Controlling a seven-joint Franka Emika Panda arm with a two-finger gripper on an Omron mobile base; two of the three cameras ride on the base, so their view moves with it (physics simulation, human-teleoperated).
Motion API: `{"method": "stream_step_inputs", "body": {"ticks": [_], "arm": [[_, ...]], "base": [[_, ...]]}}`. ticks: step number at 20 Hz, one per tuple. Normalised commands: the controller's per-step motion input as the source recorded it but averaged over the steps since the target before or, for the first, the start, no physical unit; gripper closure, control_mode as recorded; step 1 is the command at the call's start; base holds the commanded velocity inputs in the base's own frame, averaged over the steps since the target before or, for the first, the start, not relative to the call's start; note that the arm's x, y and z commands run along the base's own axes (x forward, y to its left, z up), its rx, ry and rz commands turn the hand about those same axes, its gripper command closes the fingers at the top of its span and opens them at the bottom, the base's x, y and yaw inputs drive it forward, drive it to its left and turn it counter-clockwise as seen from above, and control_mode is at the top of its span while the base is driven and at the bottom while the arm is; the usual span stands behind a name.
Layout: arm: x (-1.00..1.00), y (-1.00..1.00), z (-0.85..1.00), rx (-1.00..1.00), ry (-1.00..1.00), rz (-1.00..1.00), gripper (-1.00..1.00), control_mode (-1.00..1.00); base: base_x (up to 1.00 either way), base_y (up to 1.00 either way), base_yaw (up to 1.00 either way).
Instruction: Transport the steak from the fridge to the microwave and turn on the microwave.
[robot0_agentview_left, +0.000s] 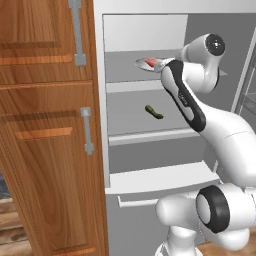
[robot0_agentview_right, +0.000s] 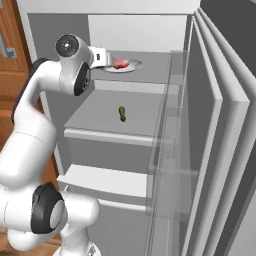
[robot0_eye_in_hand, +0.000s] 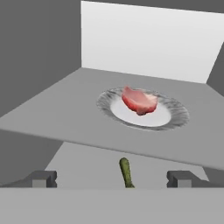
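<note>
Left base view: fridge (robot0_agentview_left: 150, 30) open, wooden cabinet (robot0_agentview_left: 47, 125) hard against its left frame. Steak (robot0_agentview_left: 151, 62) on a plate (robot0_agentview_left: 142, 64) on the upper shelf; the arm hides the plate's right part. Pickle (robot0_agentview_left: 154, 111) alone on the shelf below.

Right base view: fridge door (robot0_agentview_right: 210, 150) crowds the right. Hand (robot0_agentview_right: 102, 58) mostly behind the wrist.

Hand view: fingers (robot0_eye_in_hand: 41, 178) spread wide, nothing between them, short of the shelf's front edge.

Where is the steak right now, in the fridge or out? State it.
In. The steak lies on a plate on an upper shelf inside the open fridge, with the hand open and short of it.
</note>
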Motion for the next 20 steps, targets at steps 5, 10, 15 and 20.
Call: {"method": "stream_step_inputs", "body": {"ticks": [5,10,15,20], "arm": [[0.31,-0.1,-0.02,0.0,0.0,0.0,-1.0,-1.0],[0.27,-0.04,0.0,0.0,0.0,0.0,-1.0,-1.0],[0.27,0.0,0.0,0.0,0.02,-0.02,-1.0,-1.0],[0.32,0.0,0.0,0.0,0.05,-0.05,-1.0,-1.0]], "base": [[0.0,0.0,0.0],[0.0,0.0,0.0],[0.0,0.0,0.0],[0.0,0.0,0.0]]}}
